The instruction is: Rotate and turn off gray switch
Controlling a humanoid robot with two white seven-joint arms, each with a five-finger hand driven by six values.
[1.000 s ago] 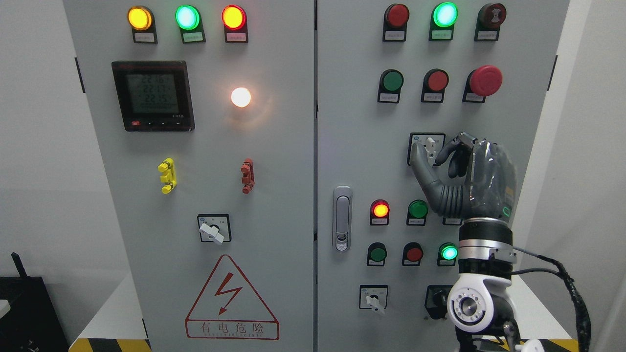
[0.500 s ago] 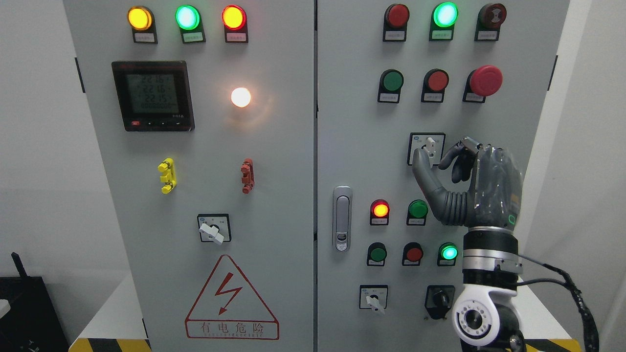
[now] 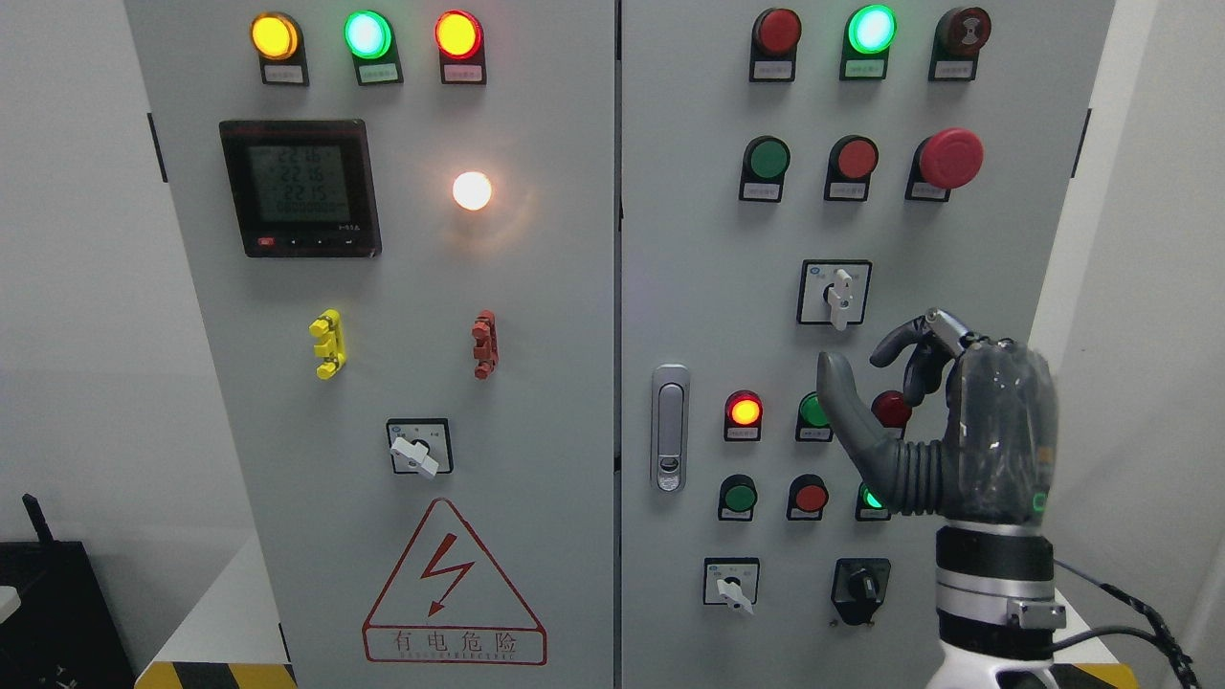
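now clear of gray switch (image 3: 840,297), knob upright w/ handle pointing down. right hand (image 3: 957,431) below & right of switch, not touching; fingers (image 3: 900,344) loosely curled, thumb out, holding nothing. red lamp (image 3: 892,409) just below switch, between thumb & fingers. red mushroom btn (image 3: 949,158) above switch.

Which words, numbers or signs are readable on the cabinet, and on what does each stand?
"有电危险": under the red lightning triangle, warning sign.
"22.15": third row of the meter display; its other rows are blurred.
Small label plates under lamps and buttons: too small to read.
Marks around the rotary switch: unreadable.
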